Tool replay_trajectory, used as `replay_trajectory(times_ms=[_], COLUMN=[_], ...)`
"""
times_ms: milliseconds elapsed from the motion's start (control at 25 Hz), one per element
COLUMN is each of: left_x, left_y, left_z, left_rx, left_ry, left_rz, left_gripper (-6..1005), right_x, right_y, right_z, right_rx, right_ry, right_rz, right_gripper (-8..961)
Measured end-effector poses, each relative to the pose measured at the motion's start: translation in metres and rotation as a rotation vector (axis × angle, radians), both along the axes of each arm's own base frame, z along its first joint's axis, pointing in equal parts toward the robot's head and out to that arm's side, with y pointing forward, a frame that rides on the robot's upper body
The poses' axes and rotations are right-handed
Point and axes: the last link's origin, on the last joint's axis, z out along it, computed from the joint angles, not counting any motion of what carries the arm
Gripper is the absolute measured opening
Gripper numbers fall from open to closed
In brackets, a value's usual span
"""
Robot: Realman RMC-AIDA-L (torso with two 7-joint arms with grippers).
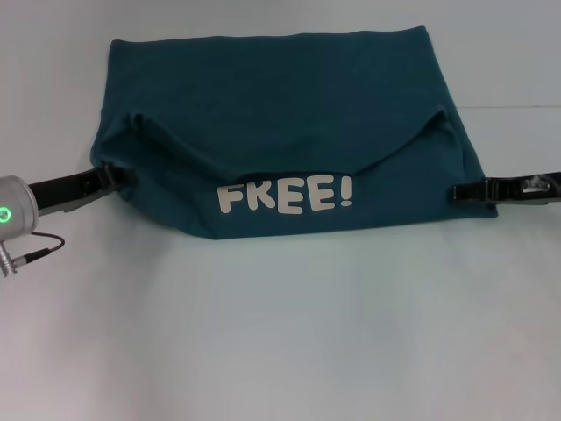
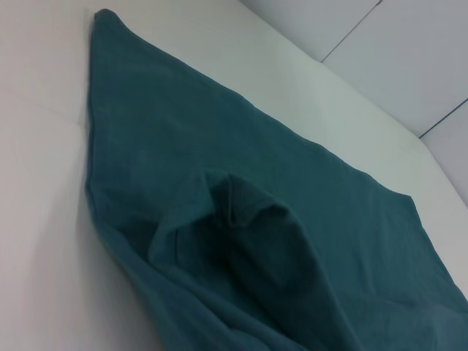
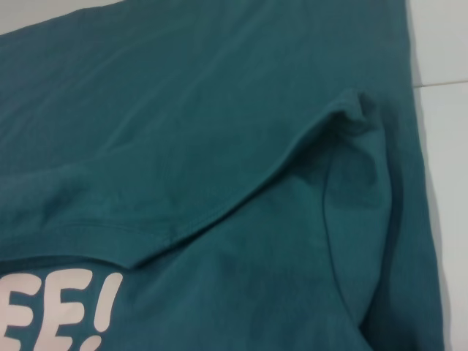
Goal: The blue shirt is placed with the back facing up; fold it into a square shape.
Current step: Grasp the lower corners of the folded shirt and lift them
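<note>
Blue shirt [image 1: 289,114] part-folded on the white surface [image 1: 280,333].
Head view alone shows both hands: left hand [image 1: 130,175] and right hand [image 1: 456,191] at opposite shirt edges, grip state indeterminable. The wrist views show only cloth; right one catches the lettering [image 3: 62,311].

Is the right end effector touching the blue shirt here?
Touching. In the head view the right end effector overlaps the blue shirt at its side edge, with no gap visible.

Soft, even overhead light falls on the pale white table [image 1: 280,333]. The dark teal-blue cotton shirt [image 1: 280,114] casts faint shadows along its folds. No glare; wrist views slightly soft.
</note>
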Motion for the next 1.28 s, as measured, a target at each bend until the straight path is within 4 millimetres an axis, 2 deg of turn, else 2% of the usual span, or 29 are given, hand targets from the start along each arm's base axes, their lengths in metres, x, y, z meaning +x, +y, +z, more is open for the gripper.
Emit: replay_trajectory(times_ms=[280,480,880,1120,1280], left_x=[-0.001,-0.001,-0.001,0.000,0.001], left_y=[0.000,0.000,0.000,0.000,-0.001], left_z=[0.000,-0.001,-0.001,-0.001,-0.002], left_rx=[0.002,0.002,0.002,0.002,-0.011], left_ry=[0.003,0.003,0.002,0.001,-0.003], left_rz=[0.004,0.004,0.003,0.003,-0.007], left_gripper=[42,42,42,42,42], right_x=[-0.005,-0.004,-0.002,-0.003,-0.005], right_y=[0.000,0.001,0.002,0.003,0.003], right_z=[-0.010,-0.007,-0.001,-0.001,0.001], right_rx=[-0.030,-0.010,0.004,0.000,-0.007], right_ry=[0.000,0.020,0.026,0.016,0.022], right_rz=[0.012,-0.011,-0.024,-0.016,-0.012], right_gripper=[718,701,453,212,95])
